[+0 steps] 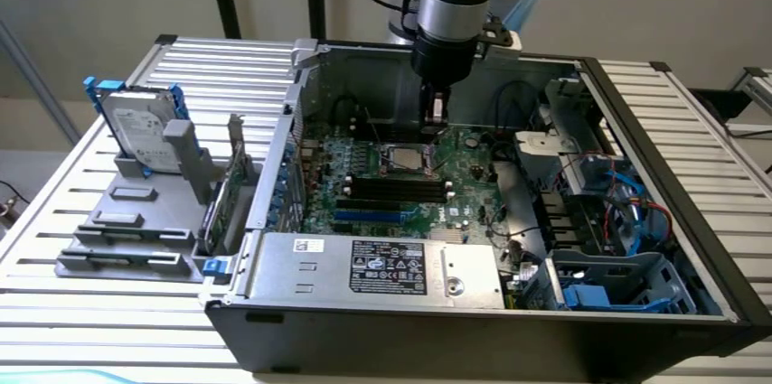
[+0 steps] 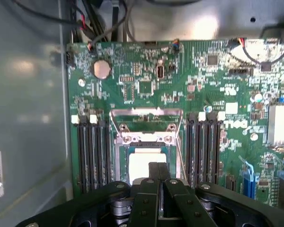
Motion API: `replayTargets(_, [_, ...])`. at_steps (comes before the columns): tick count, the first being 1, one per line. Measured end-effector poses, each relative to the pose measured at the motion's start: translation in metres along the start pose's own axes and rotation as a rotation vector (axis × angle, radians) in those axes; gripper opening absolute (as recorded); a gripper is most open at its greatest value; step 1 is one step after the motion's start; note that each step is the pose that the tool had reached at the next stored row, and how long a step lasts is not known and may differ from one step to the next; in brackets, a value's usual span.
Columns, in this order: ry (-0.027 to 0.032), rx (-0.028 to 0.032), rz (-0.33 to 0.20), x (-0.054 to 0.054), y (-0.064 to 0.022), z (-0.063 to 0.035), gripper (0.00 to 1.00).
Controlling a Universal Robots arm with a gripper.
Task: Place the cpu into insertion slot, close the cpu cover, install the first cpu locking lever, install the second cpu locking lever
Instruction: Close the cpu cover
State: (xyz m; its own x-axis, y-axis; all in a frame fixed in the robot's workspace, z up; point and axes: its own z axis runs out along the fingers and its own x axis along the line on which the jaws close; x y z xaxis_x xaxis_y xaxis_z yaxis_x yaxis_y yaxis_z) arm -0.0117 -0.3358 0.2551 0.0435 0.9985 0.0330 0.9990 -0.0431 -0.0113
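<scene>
An open computer case holds the green circuit board (image 1: pixel 399 190). Near the board's middle is the insertion slot (image 1: pixel 404 160), a square socket with a silver rim (image 2: pixel 119 158). The cpu (image 2: pixel 139 163) lies in it with its pale face up. The cpu cover (image 2: pixel 146 112), a thin silver frame, stands raised at the socket's far edge, and the board shows through its cut-out. My gripper (image 2: pixel 157 171) hangs just above the cpu, its black fingers shut together with nothing between them. In the exterior view the gripper (image 1: pixel 435 117) sits a little above and behind the socket.
Long black memory slots (image 2: pixel 91 151) flank the socket on both sides. A labelled grey box (image 1: pixel 380 266) fills the case front. Blue cables and drive cages (image 1: pixel 616 285) crowd the exterior view's right. A hard drive (image 1: pixel 136 131) stands on a grey rack outside the case.
</scene>
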Motion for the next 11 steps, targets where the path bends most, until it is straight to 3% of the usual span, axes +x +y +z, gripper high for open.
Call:
replayTargets(7, [0.0018,0.0194,0.001,0.002,0.0317,-0.0173,0.11])
replayTargets(11, [0.0047,0.0257,0.001,0.003,0.0499,-0.0197,0.11])
